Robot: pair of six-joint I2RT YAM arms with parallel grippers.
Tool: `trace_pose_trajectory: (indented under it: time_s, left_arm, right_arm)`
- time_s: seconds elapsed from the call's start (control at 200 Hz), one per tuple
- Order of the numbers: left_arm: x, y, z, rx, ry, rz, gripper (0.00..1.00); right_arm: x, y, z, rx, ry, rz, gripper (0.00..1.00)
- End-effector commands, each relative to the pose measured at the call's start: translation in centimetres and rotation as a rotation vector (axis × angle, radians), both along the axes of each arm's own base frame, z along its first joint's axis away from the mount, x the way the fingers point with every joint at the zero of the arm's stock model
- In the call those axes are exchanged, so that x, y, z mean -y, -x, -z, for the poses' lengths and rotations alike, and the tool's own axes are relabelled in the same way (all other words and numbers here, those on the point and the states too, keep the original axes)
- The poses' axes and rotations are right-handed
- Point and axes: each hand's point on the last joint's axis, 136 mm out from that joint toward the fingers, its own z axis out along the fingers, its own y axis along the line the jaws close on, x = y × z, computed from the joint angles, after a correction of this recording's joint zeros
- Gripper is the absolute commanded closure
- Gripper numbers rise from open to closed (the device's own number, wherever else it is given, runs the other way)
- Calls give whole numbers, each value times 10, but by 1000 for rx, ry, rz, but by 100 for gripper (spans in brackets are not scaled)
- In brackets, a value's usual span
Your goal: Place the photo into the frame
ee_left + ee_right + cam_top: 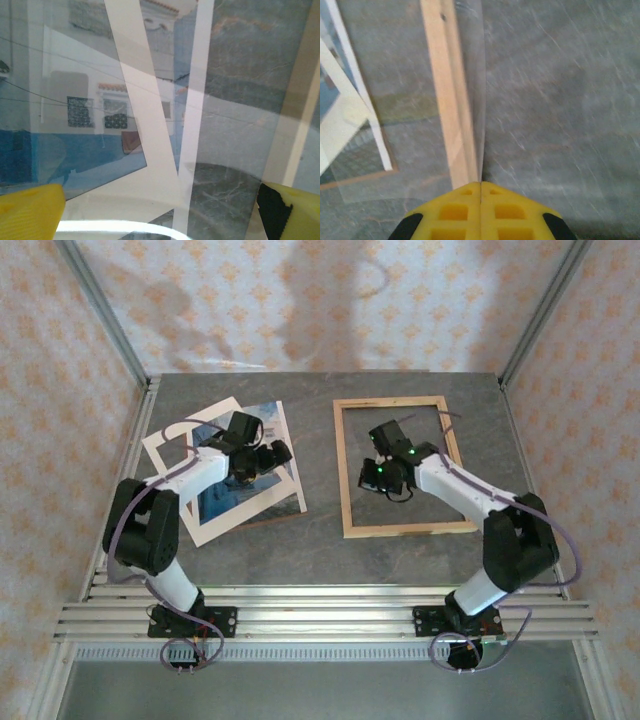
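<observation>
my left jaws stand wide apart directly over the rectangular paper photo of a white building (222, 502), skewed near the tabletop's (320, 550) left edge; my right jaws, pressed together, sit at the light-wood frame (410, 529).

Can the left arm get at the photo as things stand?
Probably not. The left gripper hangs open directly over the photo, with a clear sheet between them. Another catch: the mat seems to lie with its border across part of the print, so a free edge may be hard to pinch.
</observation>
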Motion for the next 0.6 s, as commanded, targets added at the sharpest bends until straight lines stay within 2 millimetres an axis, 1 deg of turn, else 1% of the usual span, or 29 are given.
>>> trace_pose_trajectory:
  time_s: [0.0,0.05,0.125,0.155,0.205,0.275,0.31,0.36,0.395,0.435,0.48,0.596]
  left_arm:
    - [14,-14,-2,22,25,13,0]
    - [18,-13,4,5,25,21,0]
    - [21,-12,11,-13,26,25,0]
    - [22,-12,12,-16,26,23,0]
    - [22,-11,14,-21,23,21,0]
    - [20,-8,18,-32,8,24,0]
    - [18,-6,20,-40,-4,27,0]
    - [15,-4,23,-52,-20,29,0]
    - [14,-2,25,-60,-29,32,0]
    - [13,1,28,-73,-36,33,0]
    - [13,2,30,-81,-37,30,0]
    - [12,7,36,-95,-34,25,0]
  right_arm:
    - [14,17,5,-23,14,45,98]
    - [14,21,8,-24,14,36,89]
    - [21,21,7,-9,63,5,79]
    - [25,20,6,2,91,-2,71]
    - [29,14,-1,37,131,-27,53]
    - [37,2,-12,93,192,-48,37]
    - [39,-7,-16,122,213,-53,31]
    - [40,-20,-21,150,215,-57,29]
    - [40,-29,-21,157,205,-52,26]
    - [37,-41,-20,159,172,-57,25]
    - [28,-53,-18,160,121,-83,24]
    - [6,-83,-4,140,14,-144,22]
